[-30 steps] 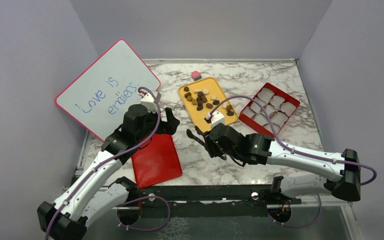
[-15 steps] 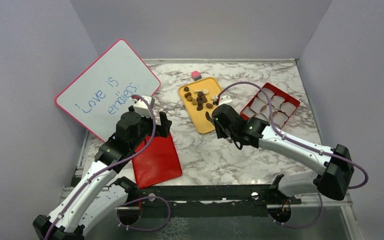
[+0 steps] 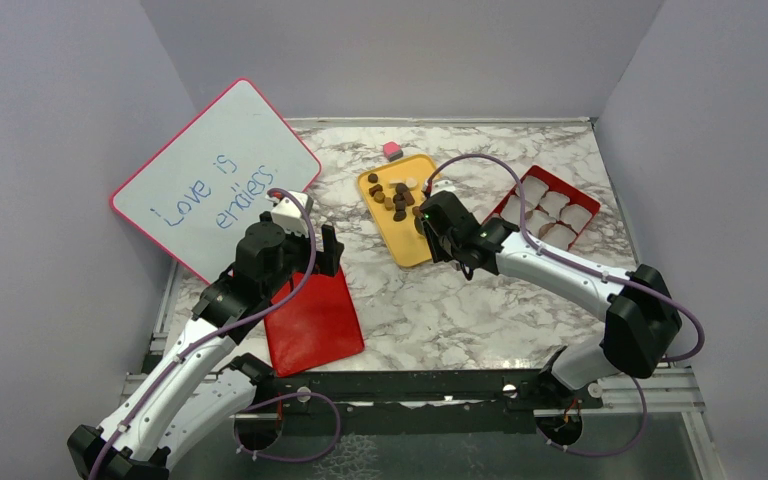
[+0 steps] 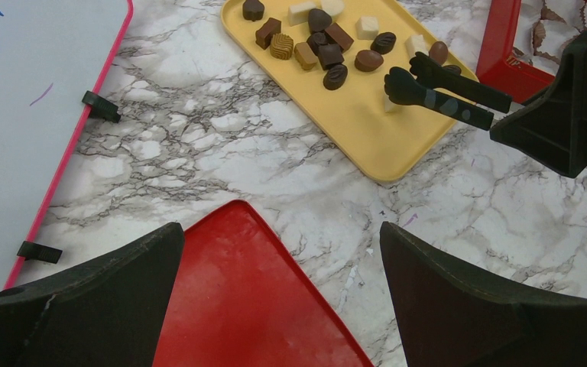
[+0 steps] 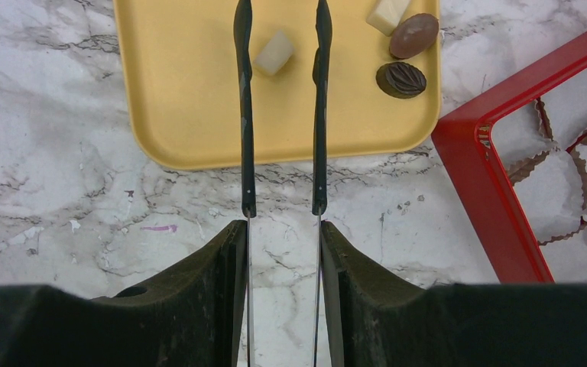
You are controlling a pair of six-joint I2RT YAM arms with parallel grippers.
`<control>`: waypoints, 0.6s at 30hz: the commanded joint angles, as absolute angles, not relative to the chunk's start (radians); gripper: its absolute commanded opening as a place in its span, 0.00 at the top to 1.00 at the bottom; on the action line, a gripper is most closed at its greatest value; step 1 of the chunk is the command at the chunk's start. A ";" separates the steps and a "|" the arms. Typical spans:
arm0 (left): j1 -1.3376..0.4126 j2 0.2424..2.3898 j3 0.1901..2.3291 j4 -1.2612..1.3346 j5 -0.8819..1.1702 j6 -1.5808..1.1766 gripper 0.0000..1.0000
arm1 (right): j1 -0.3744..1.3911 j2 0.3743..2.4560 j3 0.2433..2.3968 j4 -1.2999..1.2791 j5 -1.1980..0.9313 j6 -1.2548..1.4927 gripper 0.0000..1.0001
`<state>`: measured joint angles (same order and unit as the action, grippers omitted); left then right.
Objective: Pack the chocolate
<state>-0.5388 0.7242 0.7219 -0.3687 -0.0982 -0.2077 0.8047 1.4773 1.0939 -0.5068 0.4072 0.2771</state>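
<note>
Several small dark, brown and cream chocolates [image 3: 398, 197] lie on a yellow tray [image 3: 407, 248], which also shows in the left wrist view [image 4: 367, 130]. My right gripper [image 3: 438, 226] [image 5: 281, 229] is shut on black tongs [image 5: 244, 115] [image 4: 445, 90]. The open tongs' tips straddle a cream-white chocolate [image 5: 274, 53] at the tray's near end. A red box [image 3: 516, 188] with white paper cups [image 5: 573, 183] stands to the right. My left gripper [image 3: 324, 252] [image 4: 279, 229] is open and empty above a flat red lid [image 4: 252, 306].
A pink-framed whiteboard [image 3: 215, 175] leans at the back left. A small pink cube [image 3: 392, 150] sits behind the yellow tray. The red lid [image 3: 312, 320] lies near the front left. Walls close in on three sides.
My right arm carried the tongs from the table's middle down and back over the yellow tray's near end. My left arm shifted only slightly.
</note>
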 commanded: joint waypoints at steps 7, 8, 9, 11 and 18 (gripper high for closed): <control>-0.543 0.709 0.707 -0.367 -0.104 -0.195 0.01 | 0.785 1.513 1.116 -0.453 0.360 0.259 0.58; -0.543 0.710 0.709 -0.367 -0.104 -0.196 0.01 | 0.784 1.517 1.117 -0.452 0.354 0.259 0.58; -0.543 0.713 0.708 -0.366 -0.103 -0.196 0.01 | 0.786 1.522 1.119 -0.451 0.351 0.259 0.58; -0.543 0.715 0.707 -0.367 -0.103 -0.195 0.01 | 0.785 1.534 1.123 -0.452 0.346 0.261 0.58; -0.543 0.715 0.708 -0.366 -0.104 -0.193 0.01 | 0.786 1.566 1.141 -0.493 0.357 0.273 0.63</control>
<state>-0.5392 0.7219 0.7212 -0.3687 -0.0986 -0.2039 0.7898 1.5532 1.0946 -0.4881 0.3611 0.2687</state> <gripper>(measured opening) 0.990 0.399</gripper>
